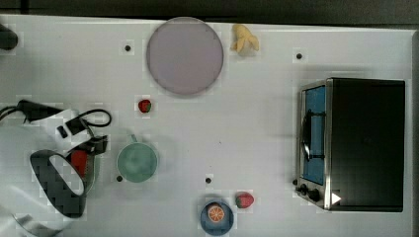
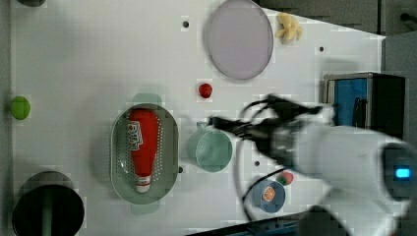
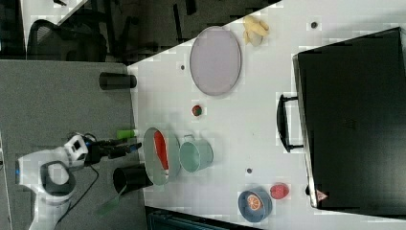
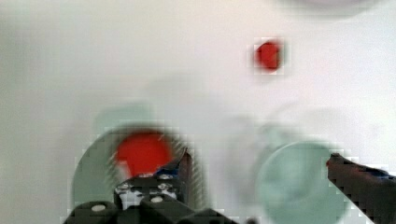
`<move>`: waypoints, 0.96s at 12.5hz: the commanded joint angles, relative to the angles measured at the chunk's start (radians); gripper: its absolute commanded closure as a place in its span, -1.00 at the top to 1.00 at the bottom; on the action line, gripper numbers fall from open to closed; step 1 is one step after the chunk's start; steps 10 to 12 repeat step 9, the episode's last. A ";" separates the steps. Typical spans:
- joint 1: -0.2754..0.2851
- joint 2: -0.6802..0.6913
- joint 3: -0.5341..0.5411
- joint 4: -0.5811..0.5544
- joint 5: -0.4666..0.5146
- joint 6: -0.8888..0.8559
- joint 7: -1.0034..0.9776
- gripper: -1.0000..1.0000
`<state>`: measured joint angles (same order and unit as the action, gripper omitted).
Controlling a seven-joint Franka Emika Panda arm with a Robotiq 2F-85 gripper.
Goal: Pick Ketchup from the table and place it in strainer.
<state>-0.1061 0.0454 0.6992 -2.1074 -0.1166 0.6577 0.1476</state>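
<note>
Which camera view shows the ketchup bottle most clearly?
The left view. There the ketchup bottle lies whole and unobstructed inside the strainer, label and white cap visible. The right view shows it as a thin red strip in the strainer, the top view a red patch beside the arm, and the wrist view a blurred red blob.

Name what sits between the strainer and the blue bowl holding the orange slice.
In the left view, the green cup sits between the strainer and the blue bowl.

End effector (image 4: 257,163) spread wide, empty
</note>
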 commanded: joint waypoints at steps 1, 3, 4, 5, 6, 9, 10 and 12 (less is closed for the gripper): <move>-0.113 -0.114 -0.110 0.024 -0.004 -0.121 0.040 1.00; -0.130 -0.186 -0.207 0.036 0.006 -0.189 0.023 1.00; -0.131 -0.209 -0.258 0.042 0.041 -0.216 0.021 1.00; -0.131 -0.226 -0.307 0.050 0.099 -0.250 0.020 1.00; -0.131 -0.240 -0.350 0.057 0.158 -0.286 0.012 1.00; -0.131 -0.248 -0.447 0.125 0.178 -0.366 -0.156 1.00; -0.131 -0.248 -0.447 0.125 0.178 -0.366 -0.156 1.00; -0.131 -0.248 -0.447 0.125 0.178 -0.366 -0.156 1.00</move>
